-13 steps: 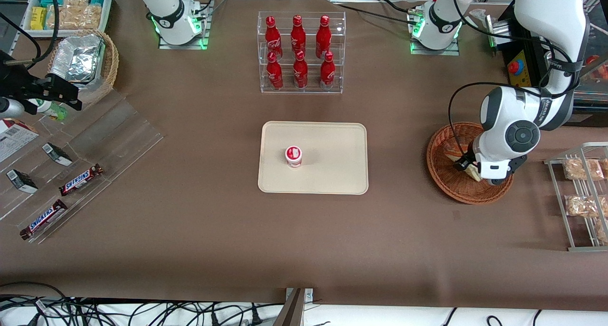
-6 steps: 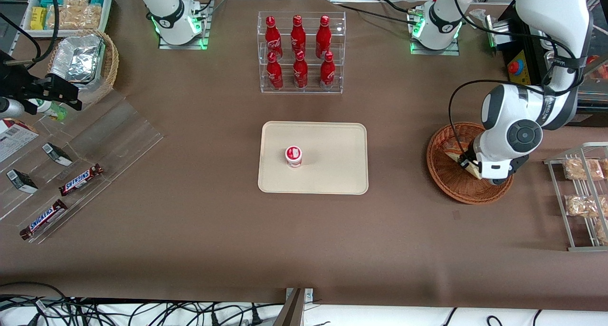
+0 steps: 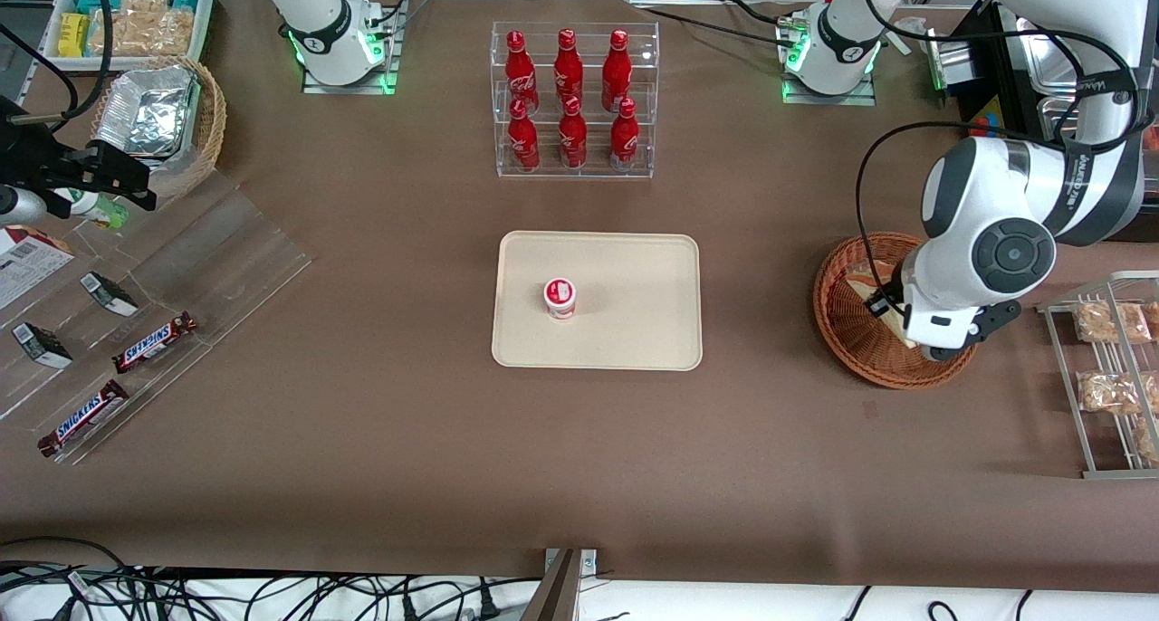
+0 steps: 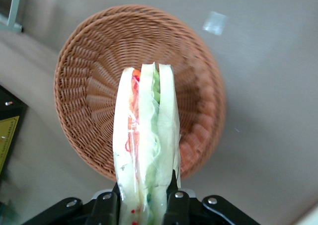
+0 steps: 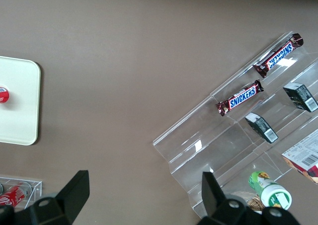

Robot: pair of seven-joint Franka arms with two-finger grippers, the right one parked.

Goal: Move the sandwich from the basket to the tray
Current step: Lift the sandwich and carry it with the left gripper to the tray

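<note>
Above the basket (image 3: 892,349), in the front view, the gripper (image 3: 892,318) hangs with the sandwich (image 3: 871,293) pinched between its fingers, the arm's white wrist covering much of the basket's bowl. The basket sits toward the working arm's end of the table, well apart from the tray (image 3: 634,331). The tray lies flat near the table's middle, and a small red-and-white cup (image 3: 560,297) stands upright on it. A clear rack of red bottles (image 3: 572,96) stands farther from the camera than the tray. A wire rack with bags of brown snacks (image 3: 1112,367) lies just beside the basket, toward the working arm's end.

In the left wrist view, the gripper (image 4: 145,199) is closed narrowly on the sandwich (image 4: 146,150), one finger (image 4: 107,205) on each flat face of the wrapped wedge. The sandwich points away from the camera, its edge showing pale bread with orange, red and green filling. The basket (image 4: 89,76) lies beneath it with its woven bowl bare, and the sandwich looks lifted clear of the weave.

In the right wrist view, a corner of the tray (image 5: 20,106) shows with the cup (image 5: 3,93) at its edge.
</note>
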